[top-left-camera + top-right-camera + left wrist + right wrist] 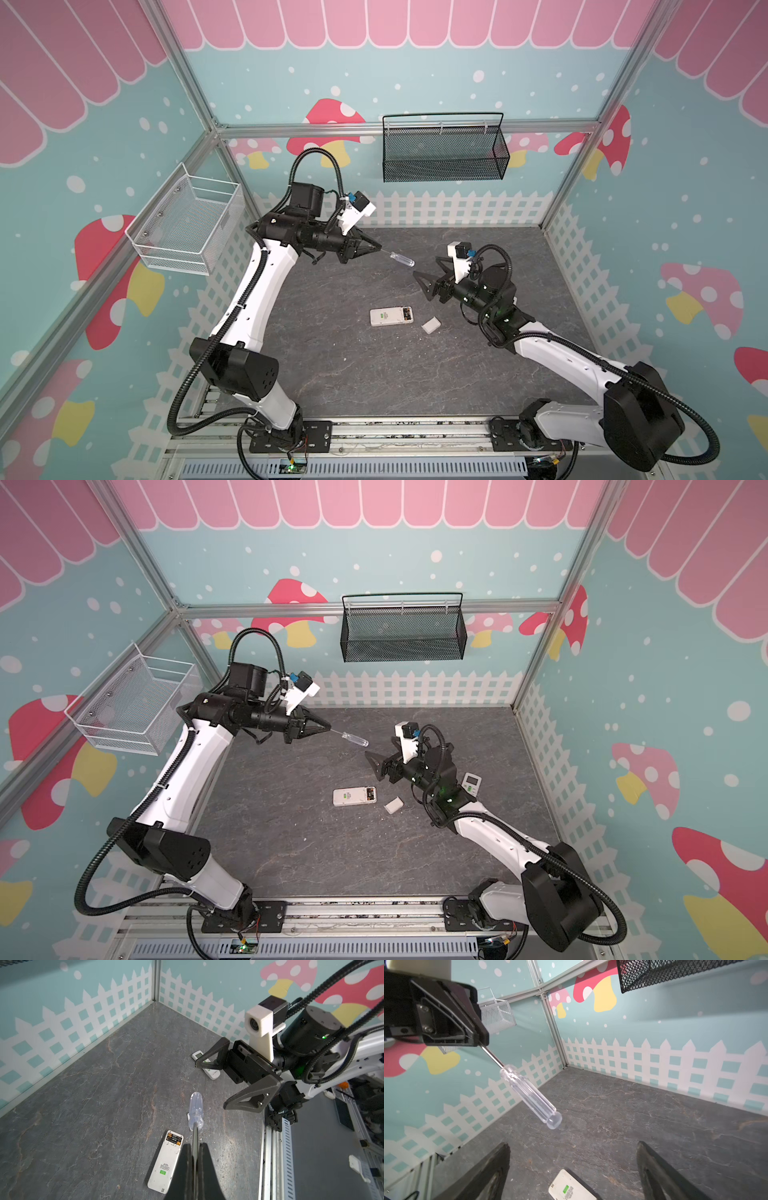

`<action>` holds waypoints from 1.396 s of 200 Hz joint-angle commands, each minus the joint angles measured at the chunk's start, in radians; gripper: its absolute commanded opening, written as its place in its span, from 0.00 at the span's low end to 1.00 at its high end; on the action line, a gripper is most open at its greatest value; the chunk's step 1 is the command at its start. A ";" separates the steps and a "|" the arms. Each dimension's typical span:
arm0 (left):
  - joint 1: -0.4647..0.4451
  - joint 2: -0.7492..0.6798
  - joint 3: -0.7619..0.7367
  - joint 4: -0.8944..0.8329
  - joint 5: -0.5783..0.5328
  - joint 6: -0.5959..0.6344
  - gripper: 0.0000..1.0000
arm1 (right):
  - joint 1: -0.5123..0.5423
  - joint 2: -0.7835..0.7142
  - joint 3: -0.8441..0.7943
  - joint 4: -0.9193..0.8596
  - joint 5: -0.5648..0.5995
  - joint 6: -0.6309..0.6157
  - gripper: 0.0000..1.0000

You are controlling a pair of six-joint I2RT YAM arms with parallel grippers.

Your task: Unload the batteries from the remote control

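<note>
The left end effector (379,248) is clamped tight on the metal shaft of a clear-handled screwdriver (402,259), holding it in the air over the tabletop (332,374) with the handle pointing away from its fingertips and toward the right arm; the left wrist view shows the shaft pinched between the two black fingers (187,1159). The right end effector (425,266) stands wide apart and holds nothing, its spread fingers facing the handle's end from just beside it without touching (the right wrist view looks straight at the handle (529,1095) hanging between and above its two fingers). The batteries (174,1138) sit inside the remote control (390,316), in the open compartment at one end of its back: two black cells with gold ends lying side by side. That remote control lies face down and flat near the middle of the tabletop, below both end effectors. A small white cover (431,325) lies on the tabletop just beside the compartment end, apart from it. A second remote (471,782) lies face up farther to the right, partly hidden by the right arm.
</note>
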 commanded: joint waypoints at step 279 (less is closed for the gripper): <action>0.004 -0.104 -0.774 1.522 0.273 -1.171 0.00 | -0.084 0.449 0.323 0.455 -0.591 0.548 0.38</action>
